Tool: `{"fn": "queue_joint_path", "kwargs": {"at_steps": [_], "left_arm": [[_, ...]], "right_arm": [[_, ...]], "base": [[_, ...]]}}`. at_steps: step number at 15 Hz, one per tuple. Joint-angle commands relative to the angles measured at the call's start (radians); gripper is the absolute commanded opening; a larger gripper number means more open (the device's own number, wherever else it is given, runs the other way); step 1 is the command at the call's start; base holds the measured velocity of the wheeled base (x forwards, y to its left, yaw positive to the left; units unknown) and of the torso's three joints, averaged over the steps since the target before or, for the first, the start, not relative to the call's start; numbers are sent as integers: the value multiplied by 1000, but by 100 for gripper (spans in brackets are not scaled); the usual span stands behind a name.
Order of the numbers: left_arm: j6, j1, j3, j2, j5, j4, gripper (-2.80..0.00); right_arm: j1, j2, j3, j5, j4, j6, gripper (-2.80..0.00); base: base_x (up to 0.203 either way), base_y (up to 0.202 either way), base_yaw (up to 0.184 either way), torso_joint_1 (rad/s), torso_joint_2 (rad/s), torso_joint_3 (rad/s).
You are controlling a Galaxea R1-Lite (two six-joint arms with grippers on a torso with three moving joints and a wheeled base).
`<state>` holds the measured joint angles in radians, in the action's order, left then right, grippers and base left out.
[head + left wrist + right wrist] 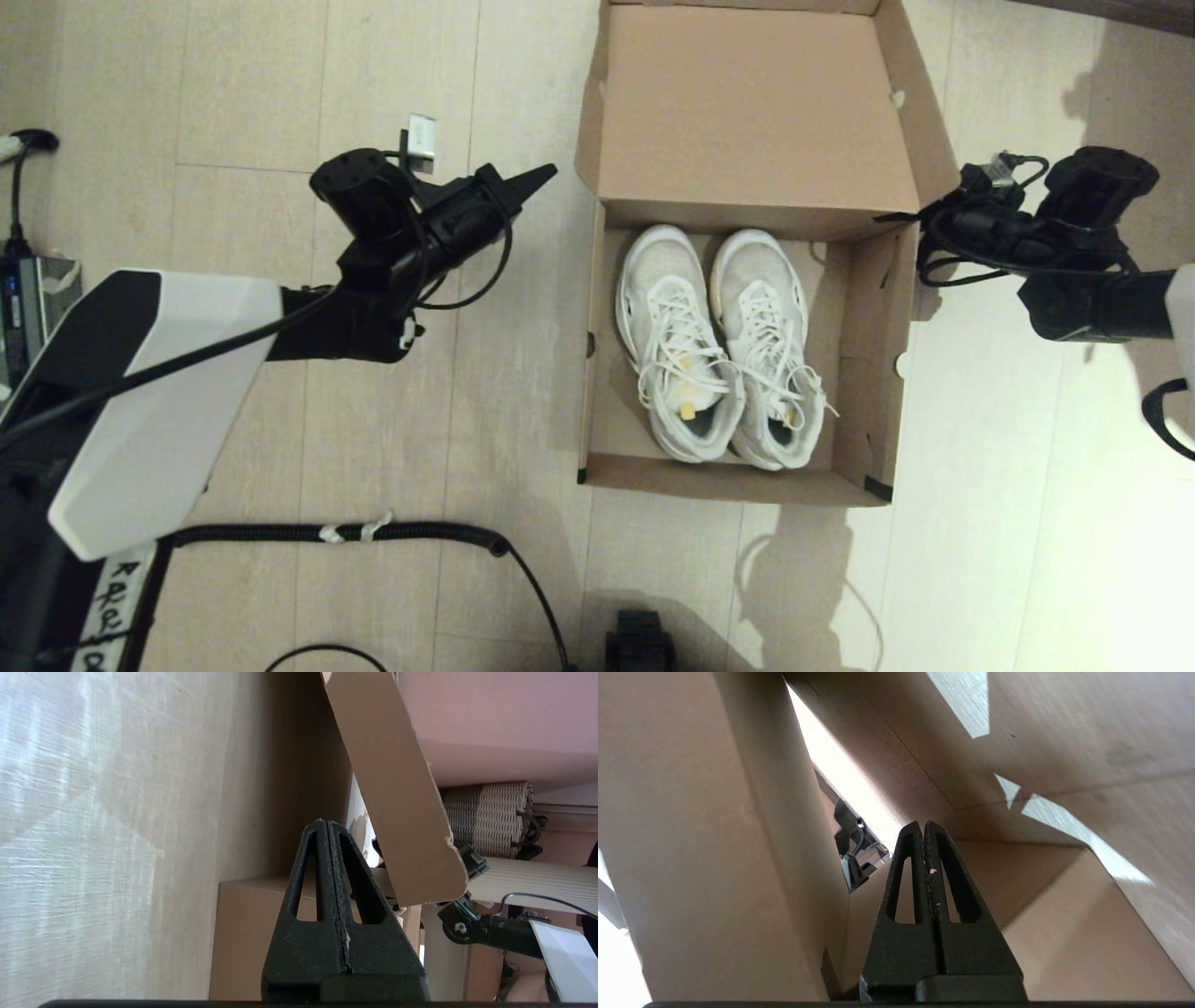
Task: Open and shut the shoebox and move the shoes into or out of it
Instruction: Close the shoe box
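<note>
One shoebox lies open in the upper middle of the frame, its single lid flap folded back. Two shoes sit inside it, side by side at centre. Two tools show: the left tool at upper left and the right tool at upper right, each with fingers pressed together.

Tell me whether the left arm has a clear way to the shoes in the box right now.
Probably yes. The shoebox lid stands open and nothing covers the shoes. The left gripper, shut, sits outside the box's left wall, so it would have to come over that wall and open first.
</note>
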<state>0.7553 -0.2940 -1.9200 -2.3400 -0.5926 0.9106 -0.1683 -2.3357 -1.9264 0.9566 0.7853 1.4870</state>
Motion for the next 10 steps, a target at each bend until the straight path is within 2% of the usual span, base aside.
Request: {"fn": "queue_joint_path", "kwargs": {"at_steps": [1, 7, 10], "left_arm": [[4, -8, 1, -2, -3, 5, -280], [1, -23, 1, -22, 1, 7, -280], [1, -30, 1, -30, 7, 22, -280]], "right_arm": [[1, -10, -20, 2, 2, 7, -280], [0, 42, -20, 6, 2, 22, -280], [0, 69, -23, 8, 8, 66, -280]], "base": [[0, 0, 0, 0, 0, 0], [0, 0, 0, 0, 0, 0], [0, 0, 0, 0, 0, 0]]}}
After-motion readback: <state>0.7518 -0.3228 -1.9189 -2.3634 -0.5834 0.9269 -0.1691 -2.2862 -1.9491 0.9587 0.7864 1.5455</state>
